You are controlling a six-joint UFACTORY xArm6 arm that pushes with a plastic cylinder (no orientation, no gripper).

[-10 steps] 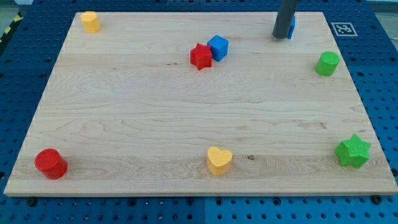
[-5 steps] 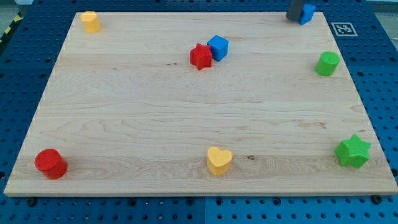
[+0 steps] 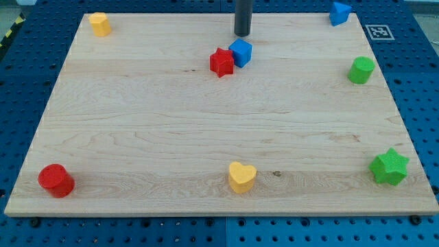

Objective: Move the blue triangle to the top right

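The blue triangle [image 3: 338, 12] lies at the board's top right corner, by the top edge. My tip [image 3: 242, 33] is far to its left, near the top middle of the board, just above the blue cube [image 3: 241, 52] and apart from it. The dark rod rises out of the view's top. The red star [image 3: 221, 62] touches the blue cube on its left.
A yellow block [image 3: 100, 23] sits at the top left. A green cylinder [image 3: 361, 70] is at the right edge, a green star [image 3: 389, 167] at the bottom right. A yellow heart [image 3: 241, 177] is at bottom middle, a red cylinder [image 3: 55, 180] at bottom left.
The tip pushed the blue triangle up and right to the top right corner, then left it and moved left to a spot above the blue cube. Other blocks have not moved.
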